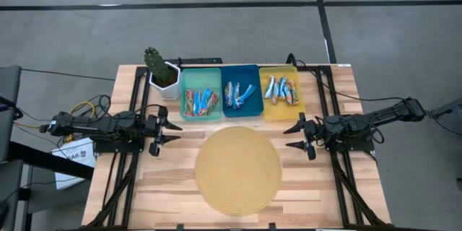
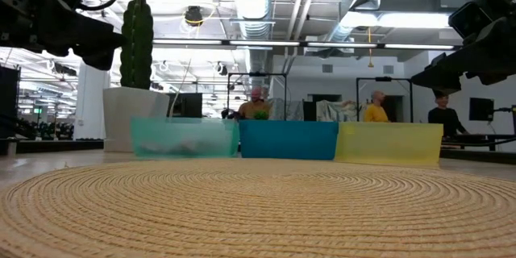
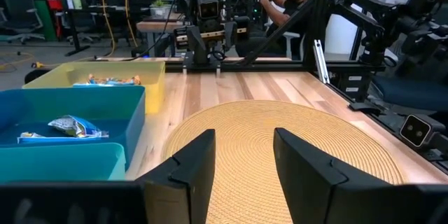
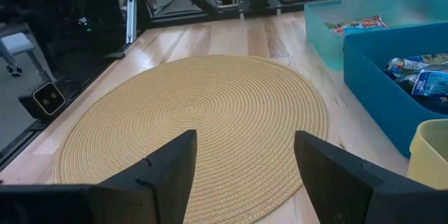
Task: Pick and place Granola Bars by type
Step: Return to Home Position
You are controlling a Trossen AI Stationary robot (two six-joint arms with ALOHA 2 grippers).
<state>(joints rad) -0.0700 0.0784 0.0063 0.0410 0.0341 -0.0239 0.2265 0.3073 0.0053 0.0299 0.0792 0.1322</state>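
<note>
Granola bars lie sorted in three trays at the table's far side: red and blue-white ones (image 1: 200,102) in the teal tray (image 1: 201,78), blue-white ones (image 1: 238,94) in the blue tray (image 1: 240,70), tan-silver and orange ones (image 1: 281,89) in the yellow tray (image 1: 282,111). My left gripper (image 1: 173,131) hovers open at the left of the round woven mat (image 1: 238,170), fingers pointing right. My right gripper (image 1: 297,136) hovers open at the mat's right, fingers pointing left. Neither touches anything. Both wrist views show open fingers above the mat (image 3: 280,147) (image 4: 196,112).
A potted cactus (image 1: 160,71) stands left of the teal tray. The woven mat covers the table's middle and near part. Black frame rails run along both table sides (image 1: 328,94). People sit in the room beyond the far edge (image 2: 375,109).
</note>
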